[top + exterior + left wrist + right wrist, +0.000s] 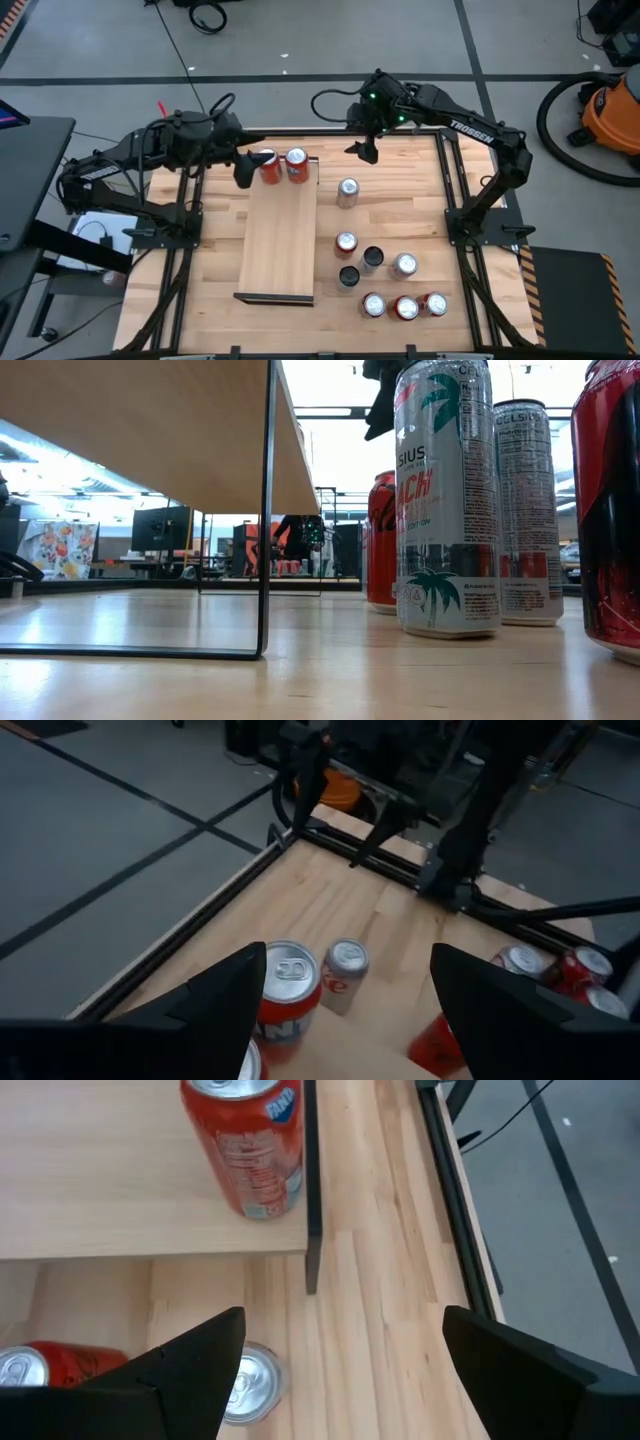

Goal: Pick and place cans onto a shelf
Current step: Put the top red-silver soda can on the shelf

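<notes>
Wooden shelf (pixel 278 245), two cans (pixel 283 166) beside left claw (pixel 243 172).

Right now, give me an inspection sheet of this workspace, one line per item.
Surface: wooden tabletop in a black frame, bare wood between the items.
Job's things: shelf stands on the table; two red cans stand at its far end; eight more cans stand on the table to its right.
Clutter: nothing seen on the table.
Grippers: left gripper open beside the shelf's two cans; right gripper open, empty, over the table's far edge.
Cables: black loops by the arms; a cable across the floor.
Surroundings: grey floor; orange vacuum with hose at right; monitors and desks behind in the low view.
</notes>
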Robot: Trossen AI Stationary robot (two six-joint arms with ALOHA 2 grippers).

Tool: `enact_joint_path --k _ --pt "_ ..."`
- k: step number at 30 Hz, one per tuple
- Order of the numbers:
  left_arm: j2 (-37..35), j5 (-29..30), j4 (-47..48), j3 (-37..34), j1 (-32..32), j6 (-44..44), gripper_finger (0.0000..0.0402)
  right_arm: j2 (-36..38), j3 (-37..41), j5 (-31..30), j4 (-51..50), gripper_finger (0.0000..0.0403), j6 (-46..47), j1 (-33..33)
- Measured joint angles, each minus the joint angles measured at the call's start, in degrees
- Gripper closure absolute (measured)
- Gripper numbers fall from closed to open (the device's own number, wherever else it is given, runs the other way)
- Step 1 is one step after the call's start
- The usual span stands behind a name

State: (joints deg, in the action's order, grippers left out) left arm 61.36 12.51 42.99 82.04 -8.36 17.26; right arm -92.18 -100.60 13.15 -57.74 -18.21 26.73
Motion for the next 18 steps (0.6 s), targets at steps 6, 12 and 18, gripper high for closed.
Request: enact_joint_path --k 6,12,18 --pt "-0.46 -3.37 0.1 0.0 0.0 2.64 0.0109 -0.48 0.16 -0.25 -4.46 0.0052 -1.32 -0.79" --pt "-0.31 -3.34 3.48 0.89 0.53 5.72 0.0109 -0.4 5.2 -0.28 -2.2 0.0052 -1.0 -1.49" --pt "-0.23 -2.93 7.75 4.22 1.46 7.67 0.0109 2.4 11.47 -0.16 5.74 0.0052 -1.04 -1.69"
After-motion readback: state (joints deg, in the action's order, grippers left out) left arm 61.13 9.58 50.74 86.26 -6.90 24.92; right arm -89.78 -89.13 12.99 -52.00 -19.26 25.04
